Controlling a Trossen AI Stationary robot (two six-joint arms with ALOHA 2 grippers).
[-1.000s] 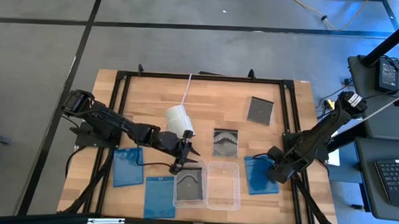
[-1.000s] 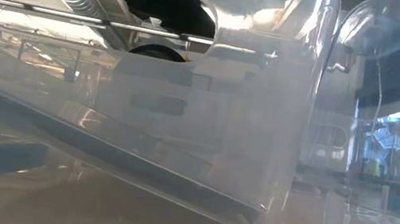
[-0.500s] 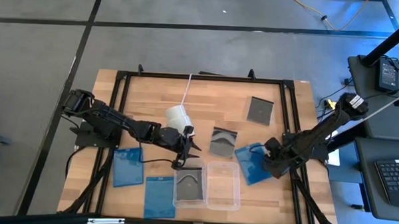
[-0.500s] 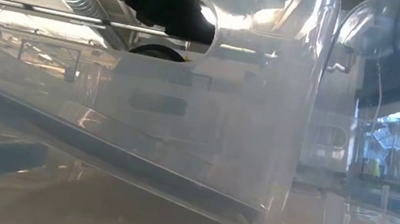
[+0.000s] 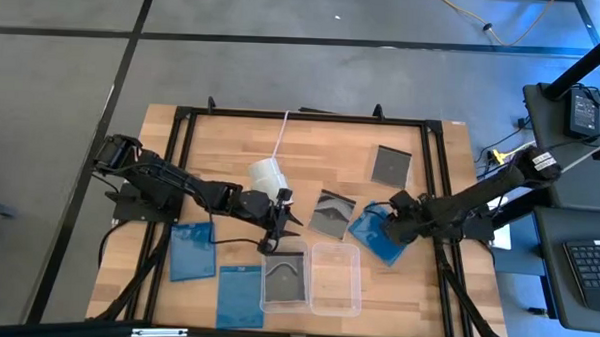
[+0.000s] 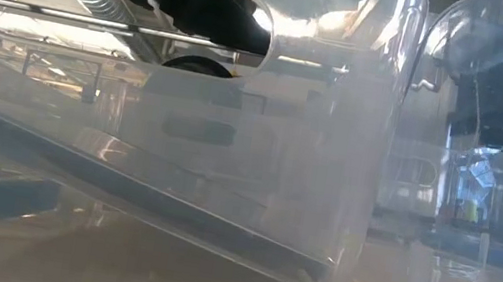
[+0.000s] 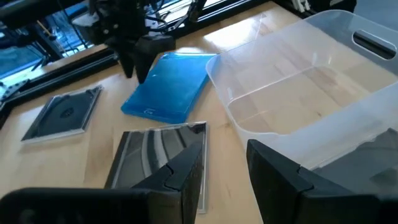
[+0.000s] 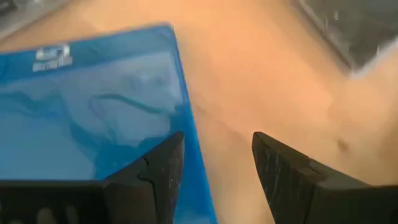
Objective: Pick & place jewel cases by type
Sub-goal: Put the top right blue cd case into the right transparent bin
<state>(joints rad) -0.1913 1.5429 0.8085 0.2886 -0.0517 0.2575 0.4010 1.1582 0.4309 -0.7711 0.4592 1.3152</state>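
My right gripper stands open over a translucent blue jewel case lying flat on the wood, right of centre. Close on that case's left lies a clear grey jewel case, askew. My left gripper hovers open and empty at mid-table, between the white cup and the trays. Another grey case lies at the far right. Two blue cases lie near left. One grey case leans inside the left clear tray. My right gripper comes at the blue case from above, slanting down from the table's right. One fingertip sits over the case's top just inside its side edge; the other stands over bare wood. The case lies flat on the table.
Two clear trays stand side by side at the near edge; the right one holds nothing. The cup's cord runs toward the far edge. A black frame rims the table. Bare wood lies at the far left.
My right gripper has swung toward the table's left and far edge, turning as it went. The blue case has slid along the table with it and turned about, ending beside the middle grey case, which has turned askew. My left gripper has kept nearly still.
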